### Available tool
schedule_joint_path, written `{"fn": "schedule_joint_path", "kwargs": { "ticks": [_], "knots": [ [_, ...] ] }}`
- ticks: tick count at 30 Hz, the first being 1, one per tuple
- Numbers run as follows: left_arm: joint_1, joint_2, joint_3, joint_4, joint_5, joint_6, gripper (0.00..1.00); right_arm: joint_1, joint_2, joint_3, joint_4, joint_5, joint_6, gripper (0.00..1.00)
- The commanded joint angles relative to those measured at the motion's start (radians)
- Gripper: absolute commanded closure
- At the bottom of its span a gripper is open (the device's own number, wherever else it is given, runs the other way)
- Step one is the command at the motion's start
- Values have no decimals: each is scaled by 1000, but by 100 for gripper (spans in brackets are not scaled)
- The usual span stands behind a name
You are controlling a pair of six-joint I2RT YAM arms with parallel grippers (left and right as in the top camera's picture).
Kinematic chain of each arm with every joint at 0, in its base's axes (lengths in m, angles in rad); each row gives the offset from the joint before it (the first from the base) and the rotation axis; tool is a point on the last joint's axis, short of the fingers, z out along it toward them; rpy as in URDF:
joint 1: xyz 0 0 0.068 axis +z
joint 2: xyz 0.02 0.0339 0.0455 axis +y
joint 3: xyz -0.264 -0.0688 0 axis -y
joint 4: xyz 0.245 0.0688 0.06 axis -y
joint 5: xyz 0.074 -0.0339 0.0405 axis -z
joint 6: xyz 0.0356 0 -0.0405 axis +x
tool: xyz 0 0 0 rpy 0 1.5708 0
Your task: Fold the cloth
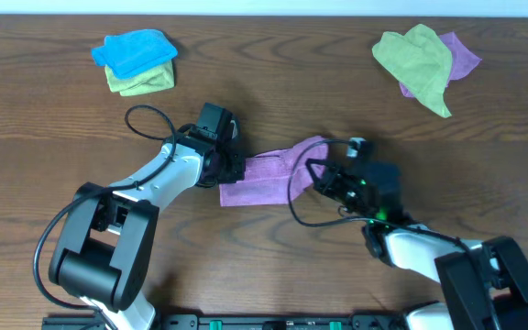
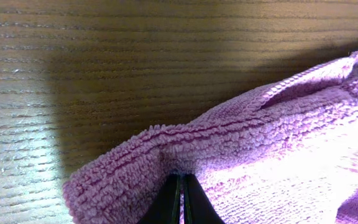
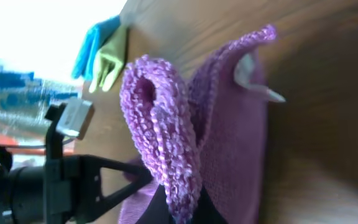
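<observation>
The left gripper [image 1: 234, 170] is clamped on the left edge of the purple cloth [image 1: 266, 176]; the right gripper [image 1: 322, 181] pinches its raised, bunched right end.

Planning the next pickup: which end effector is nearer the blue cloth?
Left. The left end effector pinches the purple cloth below-right of the blue cloth; the right end effector holds its other end, farther off.
</observation>
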Motion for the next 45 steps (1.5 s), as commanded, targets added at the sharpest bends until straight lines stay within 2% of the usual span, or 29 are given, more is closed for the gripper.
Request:
{"fn": "schedule_joint_path", "kwargs": {
  "ticks": [1, 5, 9, 17, 33, 45],
  "knots": [
    [1, 14, 7, -2, -6, -8, 95, 58, -11, 95, -85, -11, -73, 99],
    [1, 14, 10, 2, -6, -8, 95, 122, -10, 205, -233, 33, -134, 99],
    [2, 11, 16, 1, -6, -8, 94, 168, -5, 250, -280, 50, -154, 99],
    [22, -5, 56, -34, -6, -8, 95, 253, 79, 262, -272, 55, -154, 99],
    [242, -145, 91, -148, -8, 87, 94, 353, 195, 368, -262, 102, -181, 99],
    [309, -166, 92, -188, -61, 124, 94, 411, 327, 479, -266, 98, -196, 98]
  ]
}}
